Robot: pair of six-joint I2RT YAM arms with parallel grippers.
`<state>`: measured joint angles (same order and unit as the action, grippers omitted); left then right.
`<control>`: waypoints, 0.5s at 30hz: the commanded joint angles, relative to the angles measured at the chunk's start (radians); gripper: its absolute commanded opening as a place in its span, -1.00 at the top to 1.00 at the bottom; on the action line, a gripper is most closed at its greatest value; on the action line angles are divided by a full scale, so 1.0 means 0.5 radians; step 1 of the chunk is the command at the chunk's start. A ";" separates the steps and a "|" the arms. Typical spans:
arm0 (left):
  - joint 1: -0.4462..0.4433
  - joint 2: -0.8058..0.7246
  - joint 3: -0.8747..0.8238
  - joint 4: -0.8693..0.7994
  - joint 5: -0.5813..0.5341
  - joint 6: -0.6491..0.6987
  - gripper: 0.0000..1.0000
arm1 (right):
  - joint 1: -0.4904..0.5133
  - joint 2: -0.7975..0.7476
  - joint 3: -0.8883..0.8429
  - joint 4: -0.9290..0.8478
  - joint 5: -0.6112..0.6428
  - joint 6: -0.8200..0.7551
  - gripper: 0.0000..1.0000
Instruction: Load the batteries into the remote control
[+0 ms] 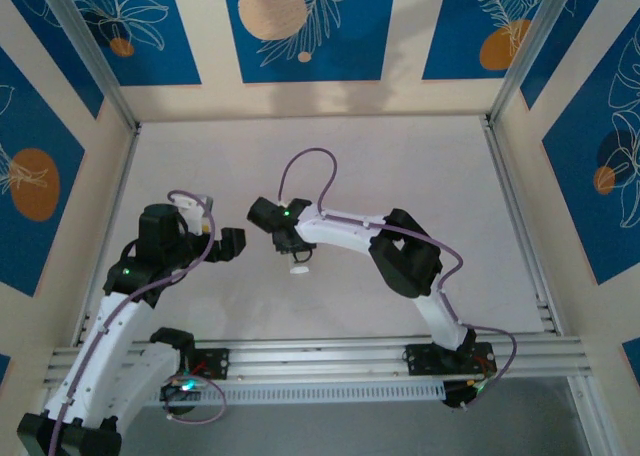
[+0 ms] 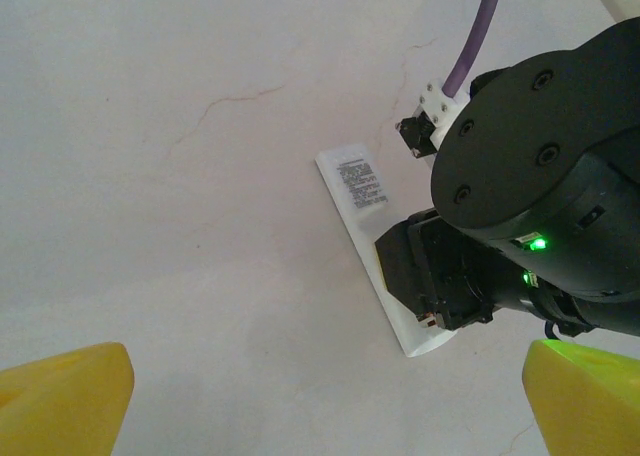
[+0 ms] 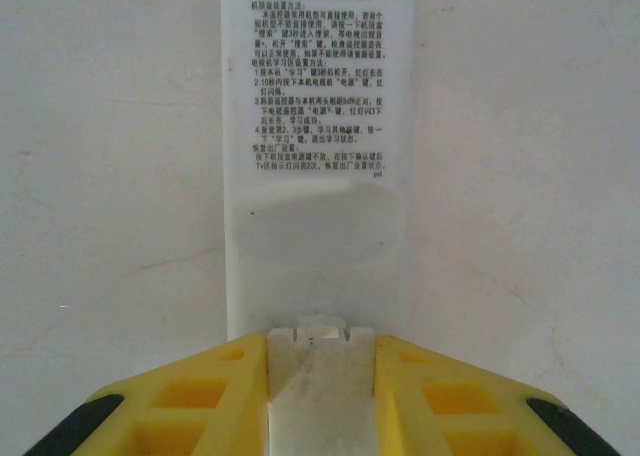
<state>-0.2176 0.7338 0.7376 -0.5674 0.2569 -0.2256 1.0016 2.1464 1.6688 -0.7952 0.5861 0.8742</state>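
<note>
The left gripper (image 2: 320, 411) hangs wide open and empty near the remote (image 2: 352, 188), which lies label side up on the table (image 2: 150, 126). The right gripper (image 3: 320, 371) is closed partway at the remote's middle, possibly on the battery cover; the view is too tight to tell. Squeezing there could jam the cover shut, or the remote could swivel free.

1 remote control (image 2: 352, 191), 1 table (image 1: 420, 166), 2 robot arms, the left arm (image 1: 112, 321) and right arm (image 1: 345, 231), and 2 grippers: left gripper (image 2: 322, 401), right gripper (image 3: 320, 361).
</note>
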 commanded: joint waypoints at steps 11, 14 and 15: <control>0.036 -0.025 -0.024 -0.019 0.011 0.032 -1.00 | 0.035 -0.042 -0.003 -0.118 -0.064 0.068 0.40; 0.036 -0.026 -0.024 -0.019 0.013 0.034 -1.00 | 0.037 -0.041 -0.004 -0.119 -0.082 0.068 0.40; 0.036 -0.025 -0.024 -0.019 0.014 0.032 -1.00 | 0.034 -0.037 -0.004 -0.119 -0.092 0.064 0.39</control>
<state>-0.2176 0.7338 0.7376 -0.5671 0.2569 -0.2256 1.0088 2.1437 1.6688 -0.8181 0.5682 0.8841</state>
